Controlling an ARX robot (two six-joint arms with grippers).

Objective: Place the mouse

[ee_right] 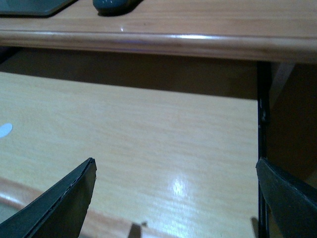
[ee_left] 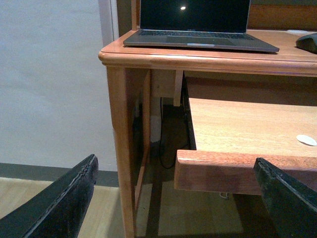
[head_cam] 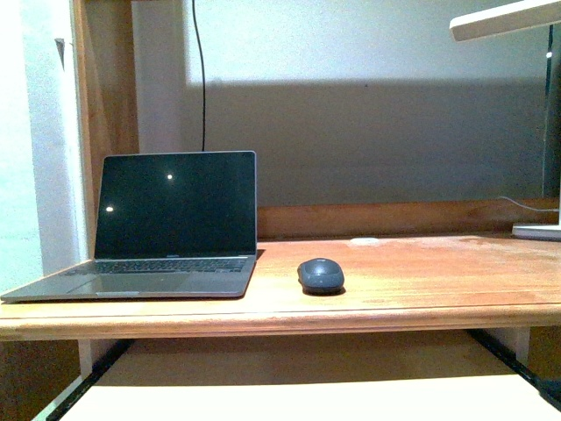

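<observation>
Front view: the mouse is shown lying on the worktop, near its front edge and just beside the open laptop.

The spot is judged to be chosen so that the mouse is within a right hand's reach, clear of the keyboard, and the placing looks done. In the wrist views the left jaws and the right jaws are seen spread wide, with nothing held. The left jaws are held low off the worktop's front left corner. The right jaws are held over the pull-out shelf, below the front edge and well apart from the mouse.
</observation>
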